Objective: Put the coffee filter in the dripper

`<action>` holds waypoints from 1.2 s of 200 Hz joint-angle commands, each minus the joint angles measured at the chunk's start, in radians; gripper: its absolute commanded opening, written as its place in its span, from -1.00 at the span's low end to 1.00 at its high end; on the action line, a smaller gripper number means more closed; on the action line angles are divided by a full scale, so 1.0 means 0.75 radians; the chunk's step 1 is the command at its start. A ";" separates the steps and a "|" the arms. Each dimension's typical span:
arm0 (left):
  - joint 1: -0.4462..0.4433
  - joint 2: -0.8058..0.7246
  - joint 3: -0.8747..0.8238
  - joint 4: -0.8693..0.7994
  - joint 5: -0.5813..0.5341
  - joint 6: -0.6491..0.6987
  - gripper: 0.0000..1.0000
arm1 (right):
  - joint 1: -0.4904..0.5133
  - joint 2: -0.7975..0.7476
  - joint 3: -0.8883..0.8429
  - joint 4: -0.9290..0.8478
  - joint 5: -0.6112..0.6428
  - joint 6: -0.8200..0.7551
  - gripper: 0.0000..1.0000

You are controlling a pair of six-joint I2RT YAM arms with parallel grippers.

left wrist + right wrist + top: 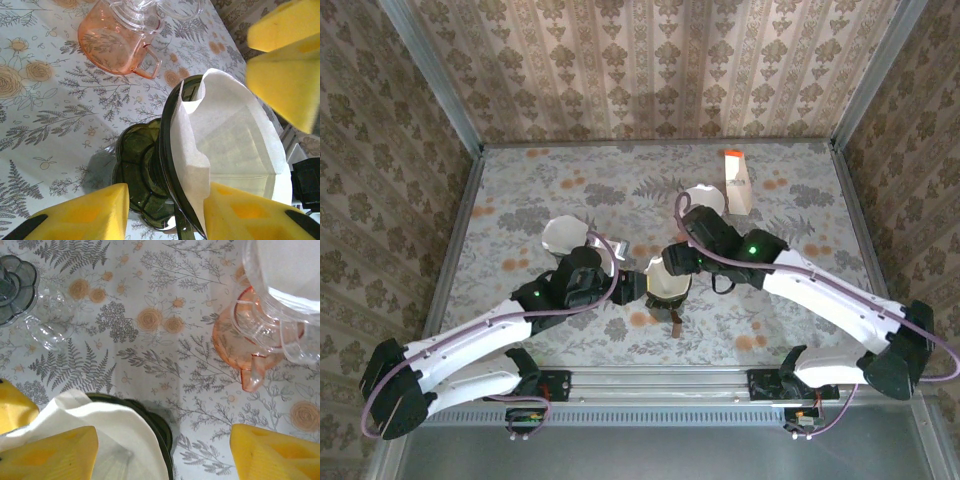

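Top external: left tool [628, 286], right tool [677, 263] flank dripper [666, 288], elbows bent.

Faded damask wallpaper [650, 60] lines the walls on three sides. Metal corner posts [428, 70] frame a table under a floral cloth [520, 190].

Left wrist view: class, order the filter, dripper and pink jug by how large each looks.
1. Filter, nearest the camera.
2. Dripper, partly hidden behind it.
3. Pink jug, farther away and cropped at the top, so its true size is unsure.
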 commanded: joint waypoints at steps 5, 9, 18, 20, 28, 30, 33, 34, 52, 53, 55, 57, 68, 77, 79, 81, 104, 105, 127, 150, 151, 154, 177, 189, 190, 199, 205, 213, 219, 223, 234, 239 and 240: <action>0.003 -0.003 -0.020 0.014 0.009 -0.029 -0.12 | 0.006 -0.069 -0.068 -0.088 0.019 0.074 0.42; 0.004 -0.003 -0.020 0.014 0.008 -0.028 -0.12 | 0.008 -0.077 -0.076 -0.095 0.016 0.079 0.42; 0.004 -0.004 -0.020 0.016 0.007 -0.028 -0.12 | 0.016 -0.092 -0.093 -0.103 0.015 0.090 0.41; 0.003 -0.004 -0.020 0.016 0.007 -0.029 -0.12 | 0.019 -0.096 -0.098 -0.103 0.015 0.091 0.41; 0.002 -0.003 -0.022 0.017 0.007 -0.030 -0.12 | 0.024 -0.108 -0.117 -0.104 0.012 0.100 0.40; 0.002 -0.004 -0.022 0.017 0.007 -0.030 -0.12 | 0.026 -0.110 -0.121 -0.105 0.011 0.101 0.40; 0.003 -0.003 -0.023 0.018 0.006 -0.031 -0.11 | 0.028 -0.114 -0.127 -0.107 0.011 0.104 0.39; 0.004 -0.003 -0.024 0.018 0.005 -0.031 -0.11 | 0.028 -0.116 -0.129 -0.108 0.010 0.105 0.39; 0.003 -0.003 -0.024 0.018 0.005 -0.031 -0.11 | 0.035 -0.126 -0.159 -0.108 0.010 0.117 0.37; 0.004 -0.003 -0.024 0.018 0.006 -0.032 -0.10 | 0.035 -0.126 -0.162 -0.108 0.011 0.117 0.37; 0.002 -0.003 -0.024 0.019 0.005 -0.032 -0.11 | 0.035 -0.126 -0.163 -0.108 0.011 0.119 0.36; 0.003 -0.003 -0.024 0.020 0.005 -0.031 -0.11 | 0.035 -0.126 -0.165 -0.108 0.011 0.120 0.36; 0.003 -0.003 -0.024 0.018 0.007 -0.031 -0.11 | 0.037 -0.126 -0.175 -0.108 0.014 0.124 0.35; 0.002 -0.003 -0.023 0.018 0.005 -0.031 -0.10 | 0.037 -0.126 -0.178 -0.111 0.022 0.126 0.35; 0.002 -0.003 -0.022 0.017 0.005 -0.031 -0.11 | 0.037 -0.126 -0.177 -0.111 0.024 0.126 0.35; 0.003 -0.003 -0.023 0.016 0.004 -0.031 -0.11 | 0.037 -0.126 -0.177 -0.111 0.027 0.126 0.35; 0.002 -0.006 -0.022 0.019 0.004 -0.031 -0.05 | 0.037 -0.118 -0.159 -0.107 0.028 0.113 0.37; 0.001 -0.006 -0.022 0.018 0.004 -0.031 -0.05 | 0.037 -0.118 -0.158 -0.105 0.028 0.112 0.37; 0.002 -0.020 -0.011 0.010 0.000 -0.027 0.07 | 0.038 -0.148 -0.141 -0.058 0.019 0.089 0.42; 0.003 -0.041 0.006 -0.006 -0.011 -0.017 0.15 | 0.037 -0.159 -0.111 -0.048 0.020 0.072 0.45; 0.002 -0.041 0.006 -0.008 -0.012 -0.017 0.16 | 0.037 -0.159 -0.110 -0.048 0.021 0.071 0.45; 0.002 -0.043 0.008 -0.012 -0.013 -0.015 0.16 | 0.037 -0.158 -0.106 -0.049 0.022 0.070 0.45; 0.001 -0.048 0.017 -0.018 -0.015 -0.009 0.20 | 0.038 -0.143 -0.091 -0.054 0.022 0.064 0.45; 0.001 -0.053 0.017 -0.020 -0.016 -0.009 0.22 | 0.038 -0.142 -0.092 -0.049 0.022 0.064 0.46; 0.001 -0.053 0.017 -0.019 -0.017 -0.010 0.22 | 0.038 -0.142 -0.091 -0.049 0.021 0.064 0.46; 0.001 -0.055 0.017 -0.018 -0.017 -0.009 0.22 | 0.037 -0.144 -0.092 -0.046 0.021 0.064 0.46; 0.001 -0.056 0.015 -0.017 -0.017 -0.010 0.23 | 0.037 -0.144 -0.089 -0.044 0.022 0.063 0.46; 0.001 -0.055 0.013 -0.017 -0.017 -0.011 0.23 | 0.037 -0.143 -0.088 -0.046 0.022 0.062 0.46; 0.003 -0.055 0.015 -0.015 -0.017 -0.012 0.23 | 0.037 -0.142 -0.083 -0.046 0.025 0.061 0.46; 0.001 -0.056 0.015 -0.015 -0.017 -0.011 0.24 | 0.037 -0.142 -0.083 -0.047 0.026 0.060 0.46; 0.001 -0.057 0.017 -0.013 -0.015 -0.011 0.25 | 0.037 -0.142 -0.080 -0.049 0.029 0.057 0.46; 0.000 -0.058 0.019 -0.014 -0.015 -0.012 0.25 | 0.037 -0.142 -0.078 -0.050 0.030 0.056 0.47; 0.000 -0.058 0.019 -0.013 -0.014 -0.012 0.26 | 0.037 -0.142 -0.078 -0.050 0.030 0.056 0.46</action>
